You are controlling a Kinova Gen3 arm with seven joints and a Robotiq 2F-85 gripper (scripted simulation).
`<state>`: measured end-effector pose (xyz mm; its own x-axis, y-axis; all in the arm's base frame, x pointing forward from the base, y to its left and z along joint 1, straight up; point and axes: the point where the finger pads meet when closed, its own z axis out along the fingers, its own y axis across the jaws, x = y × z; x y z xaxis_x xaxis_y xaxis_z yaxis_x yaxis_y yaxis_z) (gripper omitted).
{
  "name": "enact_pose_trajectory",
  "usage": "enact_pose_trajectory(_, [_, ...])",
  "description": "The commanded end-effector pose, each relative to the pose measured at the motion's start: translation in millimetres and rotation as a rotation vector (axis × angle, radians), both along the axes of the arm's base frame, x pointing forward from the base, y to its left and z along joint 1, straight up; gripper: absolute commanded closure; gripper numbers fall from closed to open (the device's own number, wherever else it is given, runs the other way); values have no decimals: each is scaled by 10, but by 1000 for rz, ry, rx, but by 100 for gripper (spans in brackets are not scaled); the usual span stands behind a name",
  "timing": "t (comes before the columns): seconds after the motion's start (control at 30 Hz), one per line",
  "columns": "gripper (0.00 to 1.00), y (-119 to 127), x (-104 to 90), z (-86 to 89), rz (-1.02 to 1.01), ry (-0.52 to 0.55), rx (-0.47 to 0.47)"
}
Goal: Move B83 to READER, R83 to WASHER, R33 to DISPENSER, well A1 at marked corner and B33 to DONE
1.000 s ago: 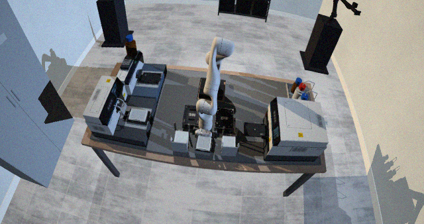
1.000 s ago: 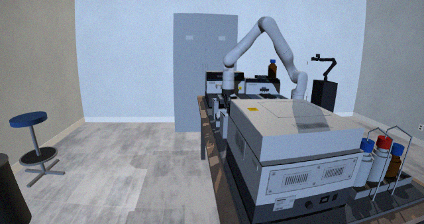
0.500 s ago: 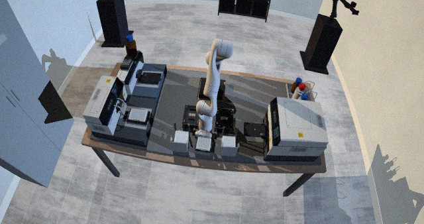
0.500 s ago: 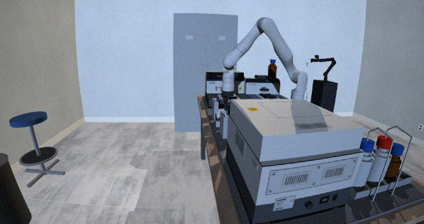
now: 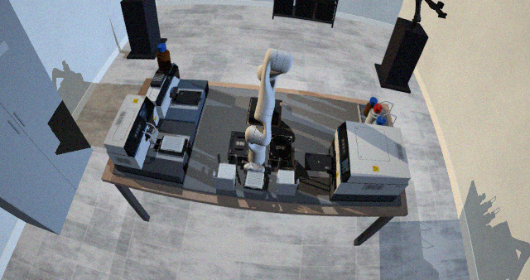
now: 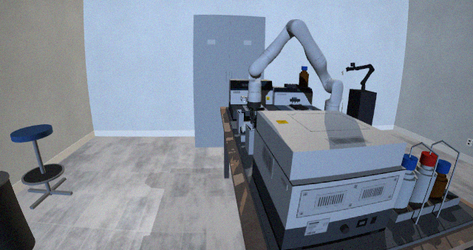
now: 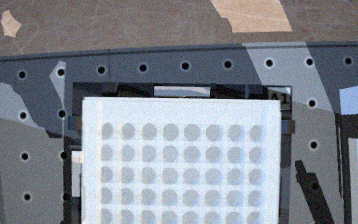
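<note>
A white well plate [image 7: 180,165] lies flat in a dark nest on the perforated deck, with an A1 mark [image 7: 279,95] at the nest's far right corner. In the top view this plate [image 5: 254,180] sits at the table's front edge between two grey racks [image 5: 226,176] [image 5: 286,181]. My gripper [image 5: 256,167] hangs straight above it, open and empty; it also shows in the exterior view [image 6: 253,114]. Its fingers are out of the wrist view. Another white plate [image 5: 172,143] rests on the left instrument's carrier. A dark tray [image 5: 318,162] juts from the big right instrument [image 5: 370,160].
Two grey instruments [image 5: 128,131] [image 5: 184,99] stand at the left. Dark nests [image 5: 265,141] sit around the arm's base. A bottle rack [image 5: 377,112] is at the back right, a brown bottle [image 5: 163,58] at the back left. The rack walls stand close on either side of the plate.
</note>
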<state>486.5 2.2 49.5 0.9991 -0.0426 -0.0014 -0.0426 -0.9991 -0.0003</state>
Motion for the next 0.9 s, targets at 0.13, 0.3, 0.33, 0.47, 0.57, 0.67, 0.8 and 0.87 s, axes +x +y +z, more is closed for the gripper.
enact_pose_trajectory(0.13, [0, 0, 6, -8, 0, -2, 0])
enact_pose_trajectory(0.3, [0, 0, 6, -25, 0, -2, 0])
enact_pose_trajectory(0.33, [0, 0, 6, -28, 0, -2, 0])
enact_pose_trajectory(0.47, [0, 0, 6, -42, 0, -2, 0])
enact_pose_trajectory(0.57, [0, 0, 6, -52, 0, -2, 0])
enact_pose_trajectory(0.67, [0, 0, 6, -58, 0, -2, 0])
enact_pose_trajectory(0.8, [0, 0, 6, -68, 0, -2, 0])
enact_pose_trajectory(0.87, [0, 0, 6, -75, 0, -2, 0])
